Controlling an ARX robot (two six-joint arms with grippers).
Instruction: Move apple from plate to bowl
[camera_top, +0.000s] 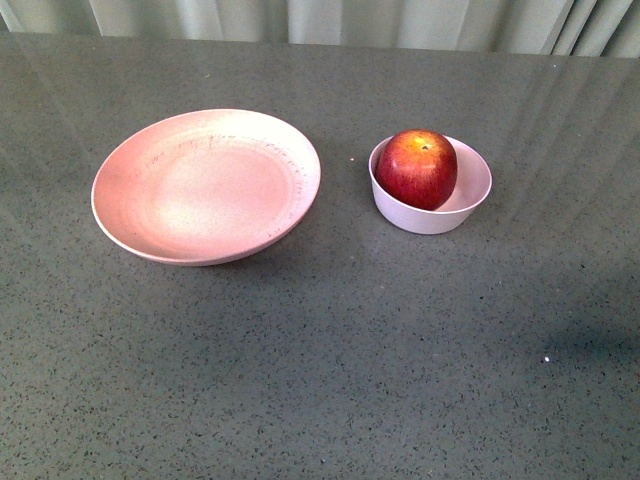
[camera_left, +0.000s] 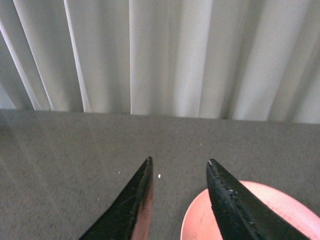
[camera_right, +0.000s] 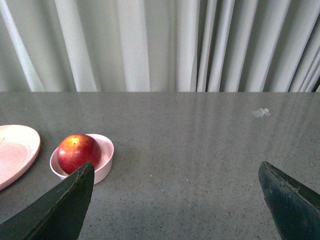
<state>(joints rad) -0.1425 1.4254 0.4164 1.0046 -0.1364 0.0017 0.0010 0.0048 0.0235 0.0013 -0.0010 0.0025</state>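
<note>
Apple (camera_top: 417, 167) in bowl (camera_top: 440, 215), on grey tabletop (camera_top: 330, 350), right of bare plate (camera_top: 205, 185), apart from it. Left gripper (camera_left: 180, 167) parted, holding nothing, over plate edge. Right gripper (camera_right: 177, 172) wide open, holding nothing, short of bowl.

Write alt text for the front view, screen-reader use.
A dark-red apple sits in a small pale-pink bowl on a speckled grey table. A wide, shallow pink plate stands empty to the bowl's left, apart from it. Pale curtains hang behind; no robot arm shows.
</note>
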